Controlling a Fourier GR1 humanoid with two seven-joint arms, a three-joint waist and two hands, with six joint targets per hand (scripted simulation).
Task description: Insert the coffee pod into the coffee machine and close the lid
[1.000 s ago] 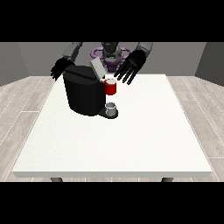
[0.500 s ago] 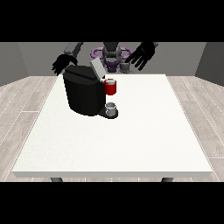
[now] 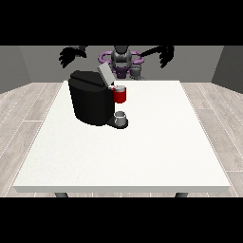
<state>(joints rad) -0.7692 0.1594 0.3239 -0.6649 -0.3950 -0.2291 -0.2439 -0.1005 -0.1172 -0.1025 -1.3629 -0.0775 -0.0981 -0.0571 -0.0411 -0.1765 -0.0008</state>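
The black coffee machine (image 3: 91, 102) stands on the white table (image 3: 142, 142) at its back left. Its grey lid (image 3: 105, 75) is tilted up. A red thing at the machine (image 3: 120, 94) sits at its front, and a small grey thing (image 3: 121, 117) rests on the machine's base below it. Another small grey thing (image 3: 136, 71) shows at the table's far edge, in front of the robot's torso. The hand at the view's left (image 3: 70, 55) is raised behind and above the machine, with fingers spread and nothing in it. The hand at the view's right (image 3: 166, 54) is raised far from the machine, its fingers hanging loose and holding nothing.
The robot's torso (image 3: 121, 59) is behind the table's far edge. Wide bare tabletop lies to the right of and in front of the machine. The floor around is light wood.
Both hands have lifted and the one at the view's right has swung outward, away from the machine's top. The machine, the lid and the red thing look the same.
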